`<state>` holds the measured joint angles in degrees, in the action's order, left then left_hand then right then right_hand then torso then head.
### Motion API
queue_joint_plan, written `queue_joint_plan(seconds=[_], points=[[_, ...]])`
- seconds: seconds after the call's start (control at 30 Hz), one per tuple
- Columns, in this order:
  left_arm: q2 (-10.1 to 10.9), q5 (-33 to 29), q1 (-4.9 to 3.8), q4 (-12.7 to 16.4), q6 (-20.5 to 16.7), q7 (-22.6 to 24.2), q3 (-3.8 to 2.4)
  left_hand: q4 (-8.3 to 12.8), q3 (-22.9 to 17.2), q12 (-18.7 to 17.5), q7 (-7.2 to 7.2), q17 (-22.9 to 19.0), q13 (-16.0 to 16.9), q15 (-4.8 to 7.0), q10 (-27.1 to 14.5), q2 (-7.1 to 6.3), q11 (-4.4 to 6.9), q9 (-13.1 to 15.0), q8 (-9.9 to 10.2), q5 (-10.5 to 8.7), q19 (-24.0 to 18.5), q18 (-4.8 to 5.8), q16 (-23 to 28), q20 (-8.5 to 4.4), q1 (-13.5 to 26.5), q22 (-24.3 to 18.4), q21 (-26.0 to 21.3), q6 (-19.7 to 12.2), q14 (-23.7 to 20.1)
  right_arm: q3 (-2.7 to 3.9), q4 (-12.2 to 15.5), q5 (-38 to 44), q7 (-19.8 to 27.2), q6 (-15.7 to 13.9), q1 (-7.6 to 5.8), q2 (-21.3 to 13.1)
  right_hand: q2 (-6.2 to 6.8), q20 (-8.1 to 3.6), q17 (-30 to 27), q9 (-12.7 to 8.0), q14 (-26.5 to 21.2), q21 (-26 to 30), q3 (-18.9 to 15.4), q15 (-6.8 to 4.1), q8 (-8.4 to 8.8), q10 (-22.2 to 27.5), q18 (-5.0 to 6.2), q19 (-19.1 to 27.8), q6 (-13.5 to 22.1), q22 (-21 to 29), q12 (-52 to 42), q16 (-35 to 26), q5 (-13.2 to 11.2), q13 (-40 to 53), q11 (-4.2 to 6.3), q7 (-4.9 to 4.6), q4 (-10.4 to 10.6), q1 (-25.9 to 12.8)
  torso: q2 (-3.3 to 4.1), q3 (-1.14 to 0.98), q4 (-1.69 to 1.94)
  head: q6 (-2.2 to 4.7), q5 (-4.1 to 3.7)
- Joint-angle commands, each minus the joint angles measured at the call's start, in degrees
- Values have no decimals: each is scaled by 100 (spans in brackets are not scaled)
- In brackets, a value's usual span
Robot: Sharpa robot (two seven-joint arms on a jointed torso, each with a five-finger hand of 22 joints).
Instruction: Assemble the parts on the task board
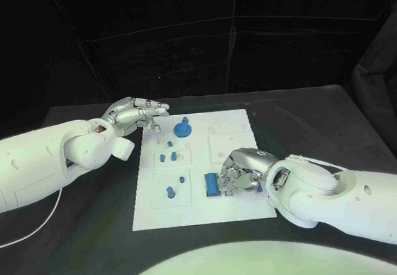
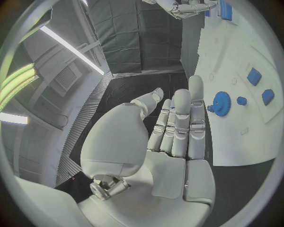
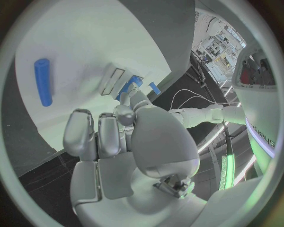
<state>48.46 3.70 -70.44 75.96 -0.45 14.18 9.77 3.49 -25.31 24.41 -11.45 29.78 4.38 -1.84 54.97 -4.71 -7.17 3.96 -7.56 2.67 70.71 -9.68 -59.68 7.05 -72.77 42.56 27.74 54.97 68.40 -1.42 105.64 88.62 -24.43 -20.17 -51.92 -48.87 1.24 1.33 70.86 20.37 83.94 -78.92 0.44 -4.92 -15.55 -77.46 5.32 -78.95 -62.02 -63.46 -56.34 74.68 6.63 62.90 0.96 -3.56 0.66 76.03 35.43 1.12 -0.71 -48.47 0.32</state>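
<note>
The white task board (image 1: 241, 201) lies in the middle of the black table. A blue gear (image 1: 183, 130) (image 2: 222, 103) stands near its far edge, and several small blue parts (image 1: 172, 156) (image 2: 254, 75) sit lower down on its left half. A long blue bar (image 1: 210, 184) (image 3: 42, 81) lies flat near the front. My right hand (image 1: 243, 170) (image 3: 112, 137) hovers just right of that bar, fingers bent down, holding nothing. My left hand (image 1: 137, 110) (image 2: 177, 127) is off the board's far left corner, fingers stretched out side by side and empty.
Bare black table (image 1: 96, 248) surrounds the board on all sides. The board's far right part (image 1: 227, 124) carries only white recesses. A cable (image 1: 39, 224) runs under my left arm.
</note>
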Motion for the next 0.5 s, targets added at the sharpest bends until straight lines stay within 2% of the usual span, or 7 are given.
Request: queue_joint_plan(seconds=[0.03,0.27,0.37,0.4,0.5], points=[[12,5,-9,14,70,9,-4,28,-5,21,14,-6,-9,1,-41,-6,19,-7,-24,21,18,-70,19,22,-18,-7,-35,-45,-57,2,96,-420,284,-526,-6,-186,11,25,-37,-52,253,36,3,44,126,66,-12,51,174,59,90,-41,130,-66,-49,-67,70,-120,4,1,-9,11,-15],[38,5,-9,43,37,51,-3,28,-5,21,14,-6,-9,1,-41,-6,19,-7,-24,21,18,-70,19,22,-18,-7,-35,-45,-57,9,231,-828,316,-640,-34,-838,48,114,-76,-197,249,66,26,137,402,120,-2,73,417,112,191,-82,254,-148,-158,-197,183,-293,-11,8,-23,33,-91],[48,5,-9,65,20,85,-3,28,-5,21,14,-6,-9,1,-41,-6,19,-7,-24,21,18,-70,19,22,-18,-7,-35,-45,-57,9,248,-752,230,-675,-45,-1062,71,145,-100,-258,245,84,-7,161,472,135,7,87,415,143,215,-106,446,-170,-182,-216,261,-414,-5,3,-28,45,-123],[51,5,-9,73,15,96,-3,28,-5,21,14,-6,-9,1,-41,-6,19,-7,-24,21,18,-70,19,22,-18,-7,-35,-45,-57,9,250,-664,172,-692,-47,-1122,70,155,-115,-280,242,96,-35,168,496,149,11,97,413,166,237,-120,576,-188,-188,-221,329,-506,-8,1,-32,57,-126],[53,5,-9,89,4,126,-3,36,-12,30,14,-14,-11,1,-46,-9,18,-6,-30,20,19,-70,14,22,-21,-10,-37,-49,-60,9,246,-450,1,-700,-50,-1236,85,162,-120,-302,242,106,-74,170,500,152,17,104,360,185,233,-127,625,-189,-187,-212,414,-604,-11,-7,-43,64,-125]])
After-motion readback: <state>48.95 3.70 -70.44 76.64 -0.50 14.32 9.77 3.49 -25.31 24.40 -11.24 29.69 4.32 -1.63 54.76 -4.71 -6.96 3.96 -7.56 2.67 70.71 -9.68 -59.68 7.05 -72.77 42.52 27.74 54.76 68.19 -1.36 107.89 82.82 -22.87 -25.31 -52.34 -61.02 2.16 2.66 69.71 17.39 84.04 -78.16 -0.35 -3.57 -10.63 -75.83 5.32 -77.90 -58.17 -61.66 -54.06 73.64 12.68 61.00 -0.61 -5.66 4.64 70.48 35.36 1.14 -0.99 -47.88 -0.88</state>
